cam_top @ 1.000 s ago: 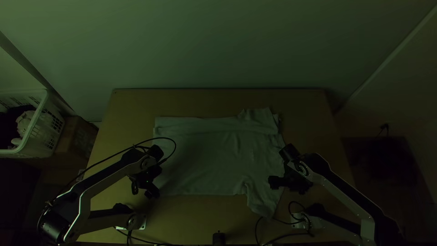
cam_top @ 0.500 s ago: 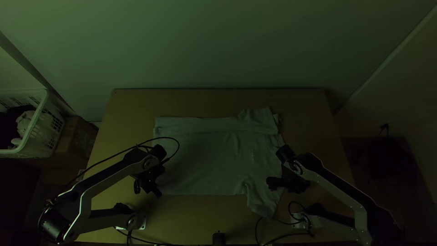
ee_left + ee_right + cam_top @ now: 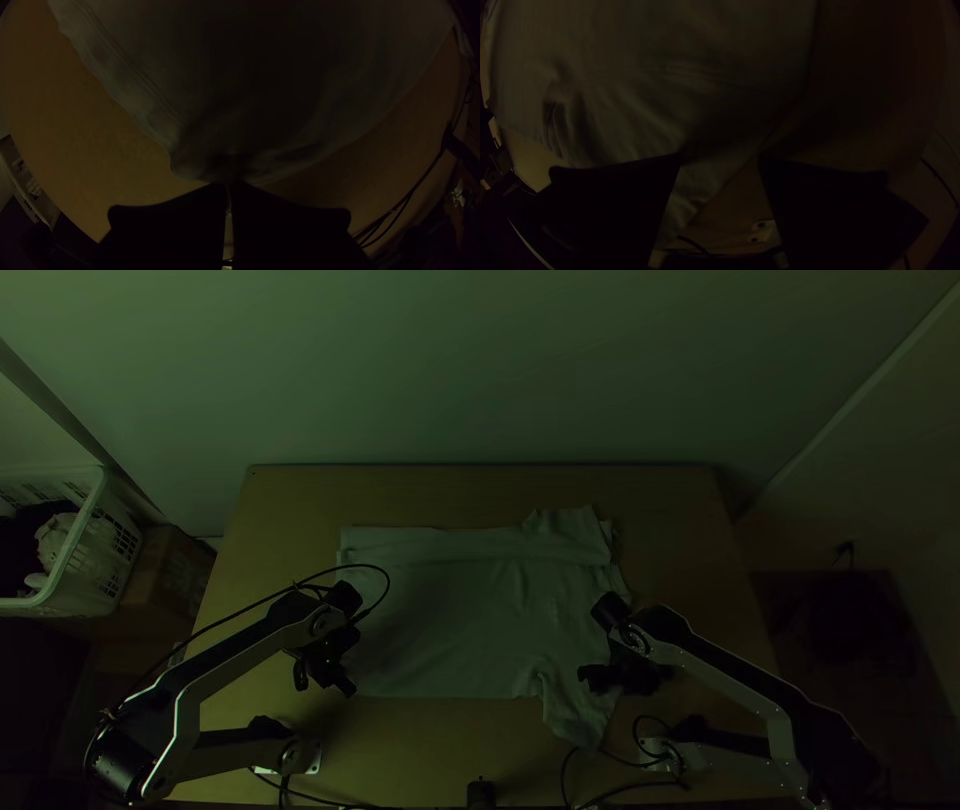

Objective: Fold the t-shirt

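Tool of the left arm (image 3: 229,184), black and flat-fingered: narrow, apparently pinching a hem corner of the pale cloth t-shirt (image 3: 460,620). Right tool (image 3: 719,156): fingers wide, over the near sleeve (image 3: 578,715), having just shifted inward, presumably aligning a second grip before folding. Shirt largely spread on the light wooden counter (image 3: 480,495).
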Action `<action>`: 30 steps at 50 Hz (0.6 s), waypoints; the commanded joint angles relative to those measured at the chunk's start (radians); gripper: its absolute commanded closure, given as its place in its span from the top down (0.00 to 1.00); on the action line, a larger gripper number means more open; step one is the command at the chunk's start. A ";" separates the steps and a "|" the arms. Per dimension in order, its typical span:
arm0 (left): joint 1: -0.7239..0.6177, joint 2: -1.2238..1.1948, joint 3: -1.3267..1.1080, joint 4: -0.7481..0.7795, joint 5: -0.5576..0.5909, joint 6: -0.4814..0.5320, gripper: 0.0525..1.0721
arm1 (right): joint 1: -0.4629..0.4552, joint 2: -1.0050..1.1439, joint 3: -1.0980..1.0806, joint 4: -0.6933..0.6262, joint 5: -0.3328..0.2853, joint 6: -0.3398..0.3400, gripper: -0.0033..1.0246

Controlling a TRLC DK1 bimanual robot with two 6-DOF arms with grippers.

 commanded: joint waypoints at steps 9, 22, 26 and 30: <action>0.033 -0.015 0.018 -0.005 -0.005 0.017 0.03 | 0.042 -0.005 -0.031 0.064 0.034 0.013 0.03; 0.097 -0.041 0.070 0.000 0.013 0.026 0.03 | 0.030 -0.086 0.055 -0.019 0.042 0.010 0.03; 0.113 -0.049 0.082 0.004 0.018 0.029 0.03 | 0.000 -0.099 0.084 -0.048 0.052 -0.005 0.03; 0.145 -0.049 0.097 0.006 0.027 0.044 0.03 | -0.048 -0.099 0.101 -0.065 0.069 -0.033 0.03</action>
